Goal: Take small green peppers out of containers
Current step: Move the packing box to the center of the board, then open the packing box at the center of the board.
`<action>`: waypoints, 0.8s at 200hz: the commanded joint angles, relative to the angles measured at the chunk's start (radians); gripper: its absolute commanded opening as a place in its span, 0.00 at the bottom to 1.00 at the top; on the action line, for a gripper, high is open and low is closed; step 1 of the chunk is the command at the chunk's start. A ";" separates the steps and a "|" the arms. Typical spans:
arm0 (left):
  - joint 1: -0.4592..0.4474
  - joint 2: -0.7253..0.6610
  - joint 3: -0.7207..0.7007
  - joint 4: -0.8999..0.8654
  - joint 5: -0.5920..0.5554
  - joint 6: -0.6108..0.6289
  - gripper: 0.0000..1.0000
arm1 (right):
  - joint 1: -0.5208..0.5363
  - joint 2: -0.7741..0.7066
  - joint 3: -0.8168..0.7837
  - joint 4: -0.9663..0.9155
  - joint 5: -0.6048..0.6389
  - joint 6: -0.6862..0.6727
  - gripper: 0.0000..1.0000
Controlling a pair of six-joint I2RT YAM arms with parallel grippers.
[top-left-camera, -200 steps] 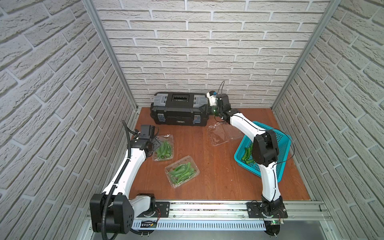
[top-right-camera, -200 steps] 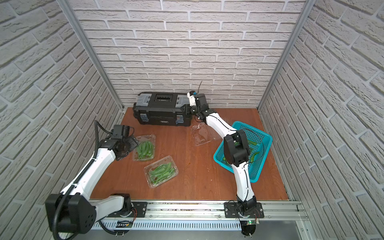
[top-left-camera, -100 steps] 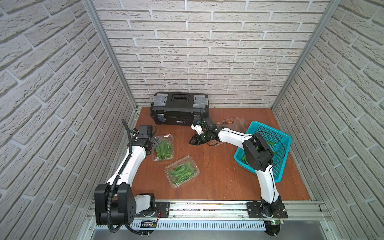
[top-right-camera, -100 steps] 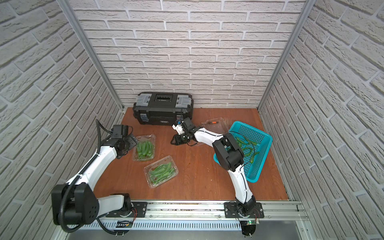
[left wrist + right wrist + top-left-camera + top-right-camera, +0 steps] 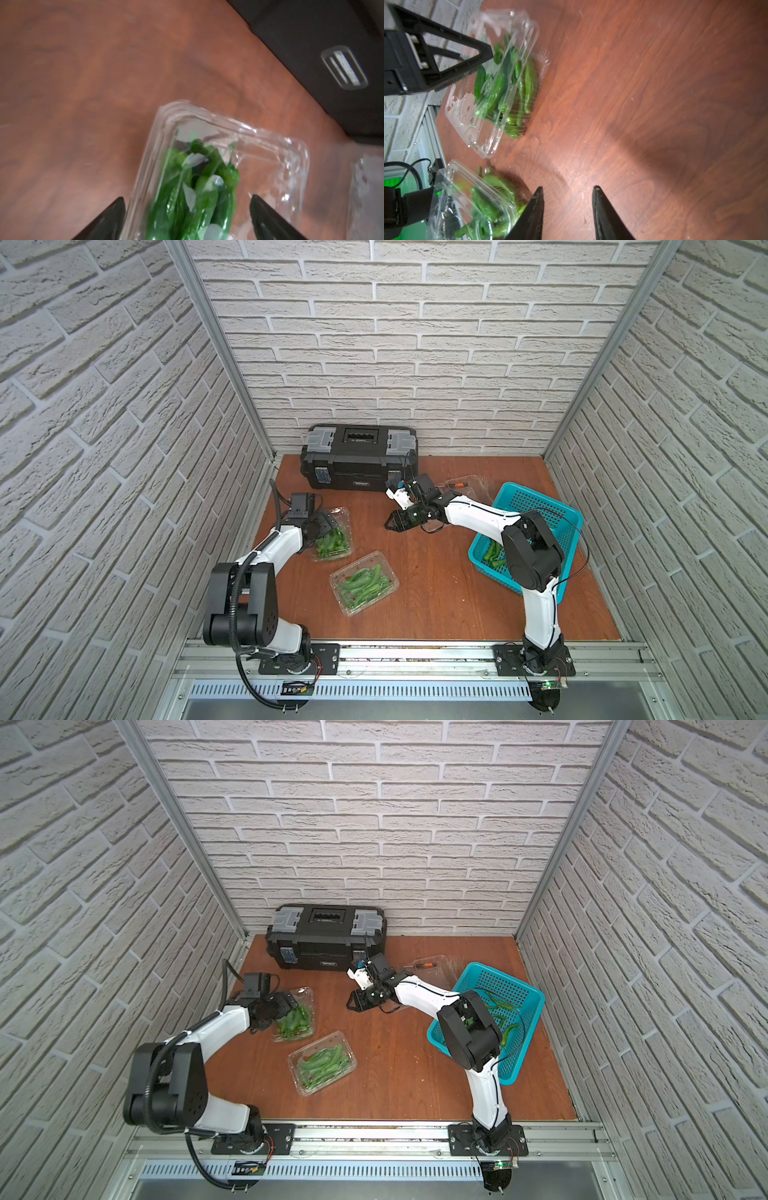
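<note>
Two clear containers hold small green peppers: one at the left, one nearer the front. My left gripper is open, its fingers on either side of the left container and its peppers, gripping nothing. My right gripper is open over bare table, with nothing between its fingers. A third, empty container lies at the back beside the basket.
A black toolbox stands against the back wall. A teal basket at the right holds several loose peppers; my right arm crosses its near corner. Brick walls close in three sides.
My right gripper has swung from the back by the toolbox down to the table's middle, and the empty container now lies by the basket. My left gripper has opened a little wider.
</note>
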 commanded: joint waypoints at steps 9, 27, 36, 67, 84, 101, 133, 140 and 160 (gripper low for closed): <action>-0.095 0.097 0.082 0.087 0.067 -0.007 0.92 | 0.010 -0.035 -0.005 0.009 0.008 -0.019 0.40; -0.147 0.145 0.125 0.116 0.065 -0.027 0.92 | 0.010 -0.031 -0.011 0.029 0.007 -0.007 0.39; -0.166 0.169 0.145 0.129 0.069 -0.038 0.92 | 0.010 -0.030 -0.009 0.035 0.008 -0.001 0.39; -0.188 0.216 0.197 0.159 0.090 -0.064 0.92 | -0.001 -0.020 -0.001 0.049 0.032 0.041 0.39; -0.189 0.224 0.210 0.158 0.091 -0.067 0.94 | -0.012 -0.011 -0.002 0.055 0.041 0.073 0.39; -0.189 0.227 0.219 0.153 0.091 -0.067 0.98 | -0.020 0.003 -0.002 0.068 0.038 0.092 0.39; -0.194 0.233 0.232 0.143 0.093 -0.061 0.98 | -0.026 0.016 0.000 0.098 -0.018 0.090 0.38; -0.197 0.233 0.235 0.140 0.087 -0.058 0.98 | -0.028 0.016 -0.002 0.108 -0.030 0.092 0.38; -0.208 0.236 0.243 0.133 0.075 -0.049 0.98 | -0.036 0.024 0.001 0.128 -0.076 0.104 0.38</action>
